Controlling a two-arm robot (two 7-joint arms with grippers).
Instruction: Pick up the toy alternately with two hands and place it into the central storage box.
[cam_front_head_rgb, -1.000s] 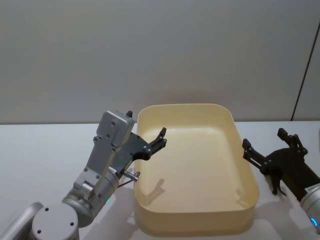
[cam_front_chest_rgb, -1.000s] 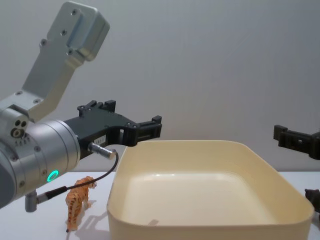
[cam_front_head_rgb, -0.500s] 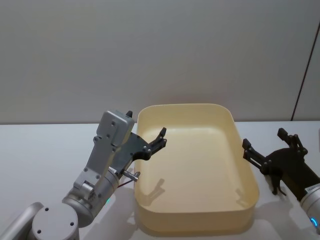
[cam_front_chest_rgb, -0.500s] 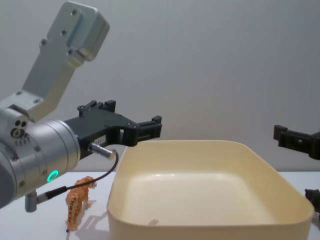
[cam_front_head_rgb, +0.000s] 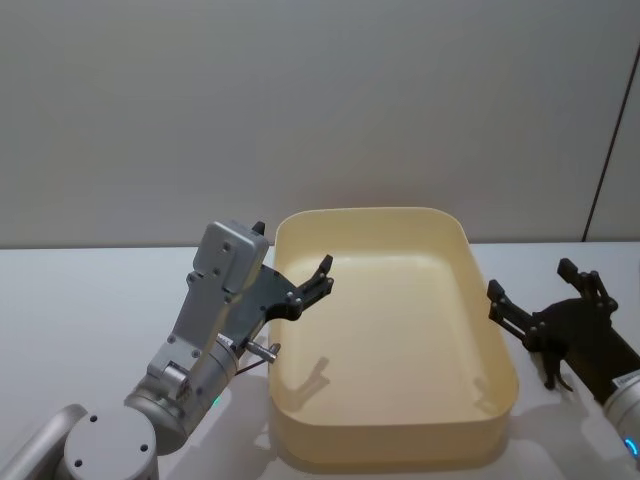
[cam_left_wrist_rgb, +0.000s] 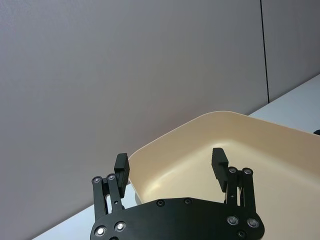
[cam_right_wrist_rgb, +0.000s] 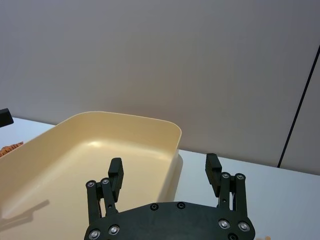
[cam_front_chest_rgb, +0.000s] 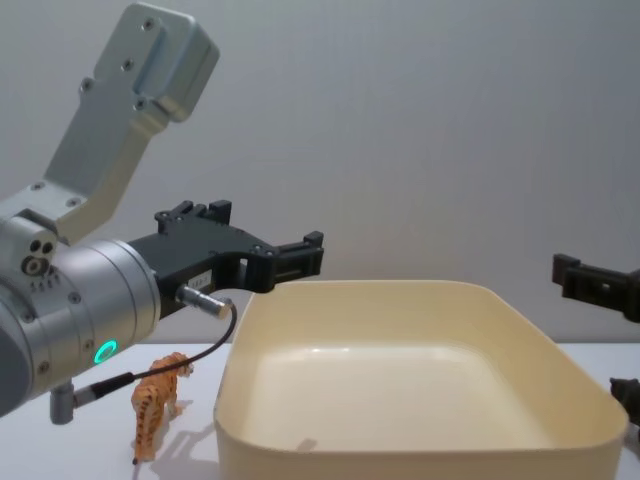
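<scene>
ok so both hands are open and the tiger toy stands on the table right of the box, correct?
Not quite. The tiger toy stands on the table to the left of the box, not the right; the chest view shows it. The left hand and right hand are both open.

Your left arm (cam_front_chest_rgb: 70, 300) is a silver cylinder with a green ring light (cam_front_chest_rgb: 104, 351), a grey boxy link (cam_front_chest_rgb: 150, 60) dotted with screw holes, and a thin black cable (cam_front_chest_rgb: 130, 377) off a metal plug (cam_front_chest_rgb: 200, 296). Your left gripper (cam_left_wrist_rgb: 170, 161) and right gripper (cam_right_wrist_rgb: 164, 166) are matte black plates, two linkage fingers each, silver screws at the pivots.
</scene>
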